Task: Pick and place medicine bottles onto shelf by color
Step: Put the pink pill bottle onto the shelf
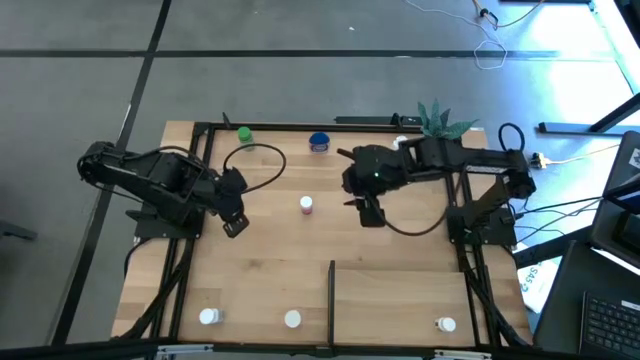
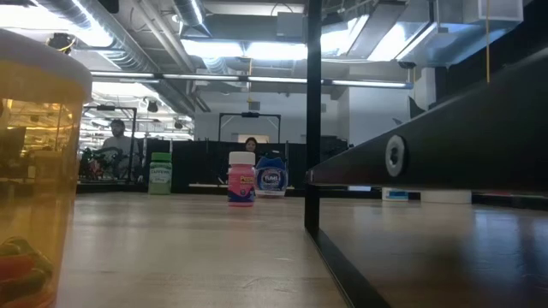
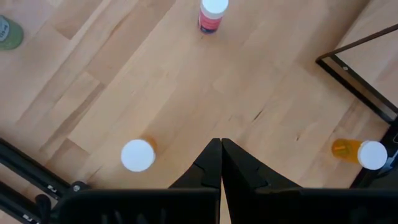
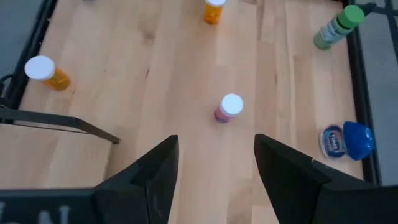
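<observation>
The pink bottle stood upright near the middle of the light wood table, a small round bottle with a white cap and a pink body; from table height its label showed dark print under the cap. The right gripper hung just beside it on the high view's right, fingers partly open with nothing between them, and in the right wrist view the pink bottle sat ahead of the gap between the two dark fingers. The left gripper hung on the bottle's other side, a little farther off, its fingers pressed together and empty, as the left wrist view showed. At the far edge of the table stood a green bottle with a green cap and, well apart from it, a wider blue bottle with a blue lid and a white-and-blue label. Three white-capped orange bottles stood along the near edge: one at the near left, one just left of the black divider bar at, and one on the shelf area to the right of that bar. A potted green plant stood at the far right corner. In the low view an amber bottle filled the near left, and a person showed in the room beyond.
</observation>
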Robot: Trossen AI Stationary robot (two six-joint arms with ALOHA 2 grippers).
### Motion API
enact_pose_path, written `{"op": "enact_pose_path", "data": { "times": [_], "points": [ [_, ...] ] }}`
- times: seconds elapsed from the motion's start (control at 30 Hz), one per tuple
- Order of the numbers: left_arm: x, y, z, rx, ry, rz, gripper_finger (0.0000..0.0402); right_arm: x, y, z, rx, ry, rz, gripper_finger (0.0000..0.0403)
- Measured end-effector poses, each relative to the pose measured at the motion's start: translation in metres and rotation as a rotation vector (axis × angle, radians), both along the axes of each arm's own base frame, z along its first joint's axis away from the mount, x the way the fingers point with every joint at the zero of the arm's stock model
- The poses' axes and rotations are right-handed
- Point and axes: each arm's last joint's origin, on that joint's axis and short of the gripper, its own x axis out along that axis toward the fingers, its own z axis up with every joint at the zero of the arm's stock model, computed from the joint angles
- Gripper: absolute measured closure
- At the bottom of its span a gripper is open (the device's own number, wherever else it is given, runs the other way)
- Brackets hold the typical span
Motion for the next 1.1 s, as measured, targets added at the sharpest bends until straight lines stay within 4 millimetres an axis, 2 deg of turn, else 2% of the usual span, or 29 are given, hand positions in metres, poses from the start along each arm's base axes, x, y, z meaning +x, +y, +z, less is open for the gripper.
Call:
{"op": "enact_pose_path", "data": {
  "times": [0.23,0.6,0.77,1.1],
  "points": [
    [0.0,0.0,0.0,-0.004,0.002,-0.004,0.0388,0.007,-0.011,-0.005,0.014,0.004,0.016,0.0191],
    [-0.002,0.0,-0.001,-0.003,0.027,0.002,0.0295,0.017,-0.012,-0.012,-0.005,0.005,0.073,0.0191],
    [-0.003,0.003,-0.002,-0.066,0.032,0.111,0.0264,0.018,-0.011,-0.012,-0.009,-0.002,0.08,0.0191],
    [-0.002,0.009,-0.003,-0.192,0.029,0.299,0.0258,0.021,-0.013,-0.009,-0.006,-0.04,0.135,0.0191]
  ]
}}
